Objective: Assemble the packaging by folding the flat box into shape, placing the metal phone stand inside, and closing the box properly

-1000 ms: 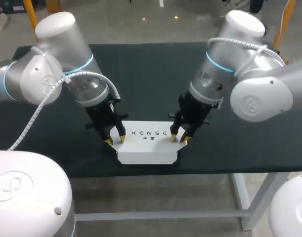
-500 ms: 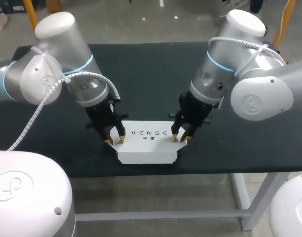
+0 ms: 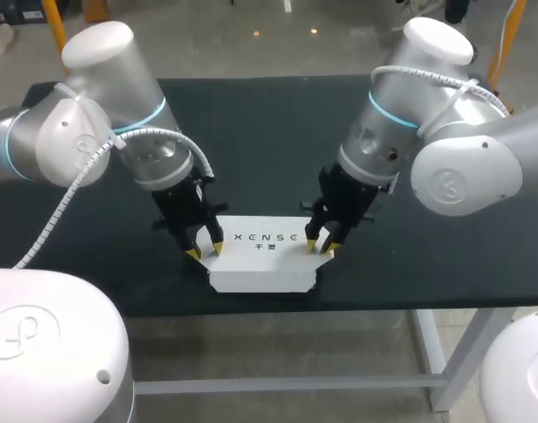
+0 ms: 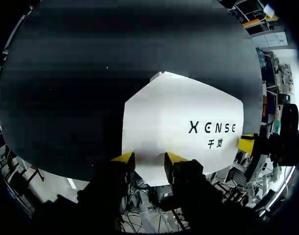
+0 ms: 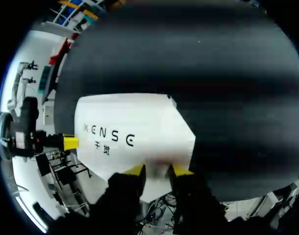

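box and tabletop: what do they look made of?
Box: probably thin white paperboard with a matte finish. It has a flat printed face, crisp fold lines and angled flap corners.
Tabletop: dark and matte, with only faint sheen. It may be a mat or a coated board; the views don't show which.

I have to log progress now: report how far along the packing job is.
Done: the white cardboard box appears folded into shape and lies printed face up near the front edge of the black table.
In hand: the left gripper is at the box's left end and the right gripper at its right end.
Left: the metal phone stand shows in no view, so I cannot confirm it is inside or that the box is properly closed.
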Robot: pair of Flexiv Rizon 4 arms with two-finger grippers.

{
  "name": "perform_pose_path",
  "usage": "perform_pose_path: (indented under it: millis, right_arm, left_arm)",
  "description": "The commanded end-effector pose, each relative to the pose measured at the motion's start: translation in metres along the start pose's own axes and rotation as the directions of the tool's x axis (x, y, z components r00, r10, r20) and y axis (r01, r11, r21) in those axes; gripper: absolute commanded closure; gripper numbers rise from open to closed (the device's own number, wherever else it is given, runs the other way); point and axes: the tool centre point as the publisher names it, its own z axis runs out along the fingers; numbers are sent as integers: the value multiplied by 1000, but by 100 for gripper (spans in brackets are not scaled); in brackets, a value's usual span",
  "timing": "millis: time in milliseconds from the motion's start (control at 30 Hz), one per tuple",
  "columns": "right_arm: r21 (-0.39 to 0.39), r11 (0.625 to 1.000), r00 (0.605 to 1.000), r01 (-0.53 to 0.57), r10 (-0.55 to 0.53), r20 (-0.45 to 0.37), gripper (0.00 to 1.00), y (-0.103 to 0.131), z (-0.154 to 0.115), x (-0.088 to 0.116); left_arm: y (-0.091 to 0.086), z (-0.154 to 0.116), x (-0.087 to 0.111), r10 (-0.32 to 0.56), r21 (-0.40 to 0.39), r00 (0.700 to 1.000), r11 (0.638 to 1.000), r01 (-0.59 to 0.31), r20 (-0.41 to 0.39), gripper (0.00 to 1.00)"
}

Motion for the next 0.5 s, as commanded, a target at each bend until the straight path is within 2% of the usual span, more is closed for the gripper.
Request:
perform_pose_path:
  millis: [33,267,500]
  right_arm:
    - [9,1000,1000,2,-2,0,64,1,-2,0]
    - [9,1000,1000,2,-2,0,64,1,-2,0]
    - [-16,1000,1000,14,-14,9,60,-3,0,-1]
  left_arm:
    - [0,1,0,0,1,1000,1000,0,3,59]
    - [0,1,0,0,1,1000,1000,0,3,67]
    - [1,5,1,6,9,1000,1000,-6,1,61]
